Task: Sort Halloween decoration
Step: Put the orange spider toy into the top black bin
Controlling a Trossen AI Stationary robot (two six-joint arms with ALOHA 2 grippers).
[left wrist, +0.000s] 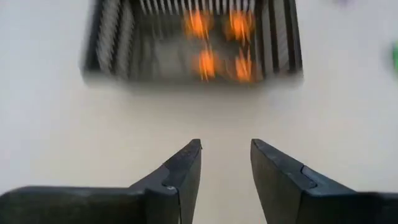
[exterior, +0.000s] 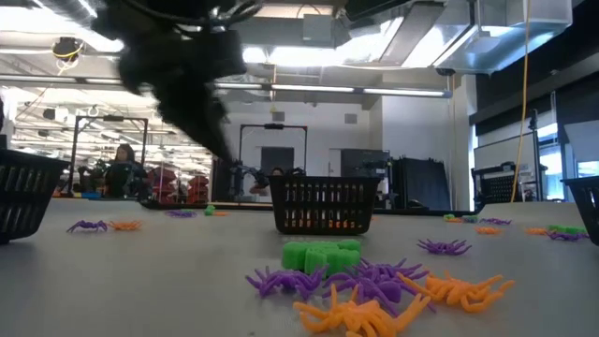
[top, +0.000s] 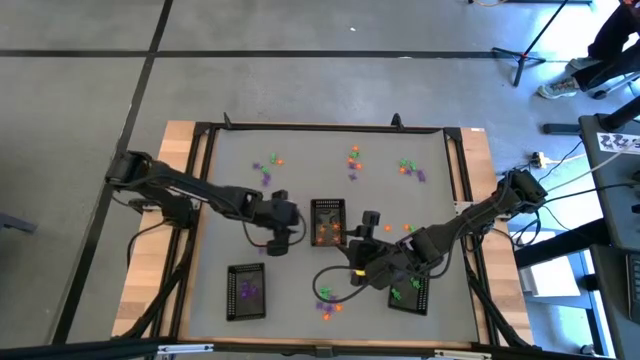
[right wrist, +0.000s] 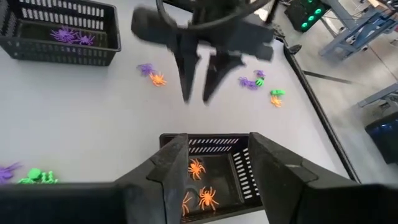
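The decorations are tiny orange, purple and green spiders and figures. They lie loose along the far part of the table [top: 355,160], and a pile [top: 328,303] [exterior: 374,285] sits near the near edge. Some are in trays: orange ones in the middle tray [top: 327,222] [right wrist: 208,180] [left wrist: 193,43], purple ones in the near-left tray [top: 245,291], green ones in the near-right tray [top: 408,292]. My left gripper [top: 298,220] [left wrist: 225,149] [right wrist: 200,93] is open and empty, just left of the middle tray. My right gripper [top: 360,233] [right wrist: 217,146] is open and empty over that tray's right side.
A black frame [top: 320,128] runs round the grey table top, with wooden boards outside it. A dark cable [top: 335,272] loops in the air beside my right gripper. A dark blurred arm [exterior: 178,75] hangs into the low view. The pile lies between the two near trays.
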